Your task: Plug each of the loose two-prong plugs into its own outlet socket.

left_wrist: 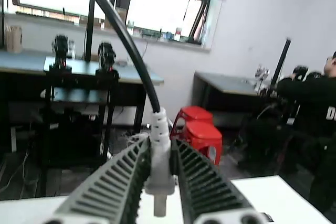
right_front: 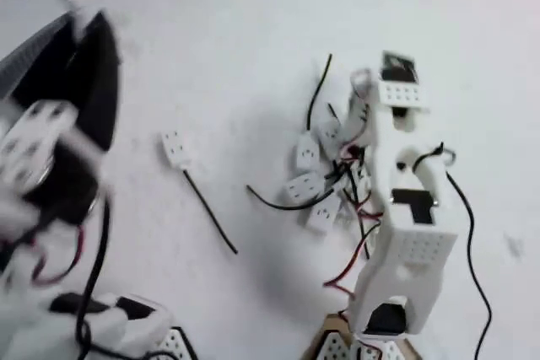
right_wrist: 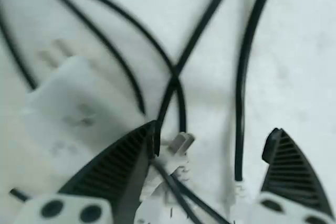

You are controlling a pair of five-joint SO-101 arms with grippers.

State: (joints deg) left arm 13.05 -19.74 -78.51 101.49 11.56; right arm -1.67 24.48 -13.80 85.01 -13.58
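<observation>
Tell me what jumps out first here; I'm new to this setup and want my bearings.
The left gripper, held high above the table, pinches a white plug with a black cord. Mid-table lies a tangle of white sockets and black cords, with the open right gripper just above it.

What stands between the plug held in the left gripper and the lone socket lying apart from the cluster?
Nothing visible does. The left gripper is shut on the plug, raised off the table. The lone socket lies on bare table, its black cable trailing away from that arm.
</observation>
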